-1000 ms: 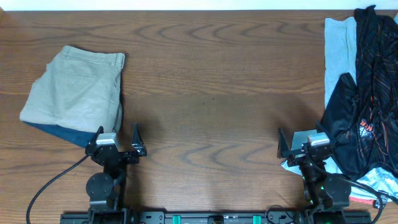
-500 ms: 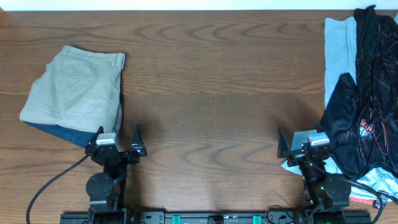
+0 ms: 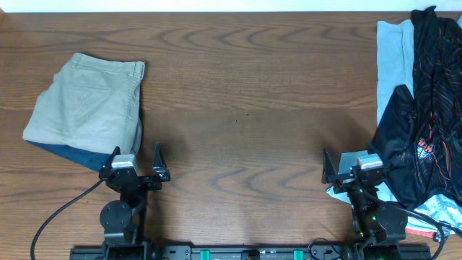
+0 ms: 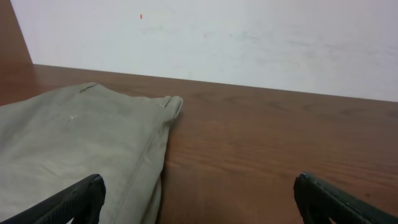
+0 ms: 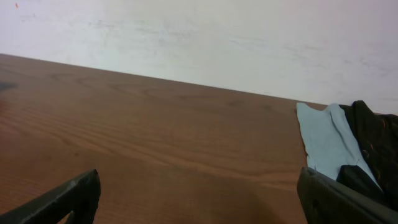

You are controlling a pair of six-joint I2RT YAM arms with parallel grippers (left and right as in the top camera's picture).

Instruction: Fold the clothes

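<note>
Jersey (image 3: 426,101) lies bunched along the table (image 3: 245,94) right edge, long axis front-to-back, just right of the right gripper (image 3: 350,165), possibly touching it. Left gripper (image 3: 136,155) sits well apart. Both stand spread, empty.

Folded khaki shorts (image 3: 86,101) at table (image 3: 245,87) left, crumpled black jersey (image 3: 426,108) far right, left pincer (image 3: 136,156) and right pincer (image 3: 349,165) spread wide.

No writing can be read in any view. The black jersey (image 3: 432,101) at the right edge of the overhead view bears orange and white lettering near its lower part, too small to make out.
</note>
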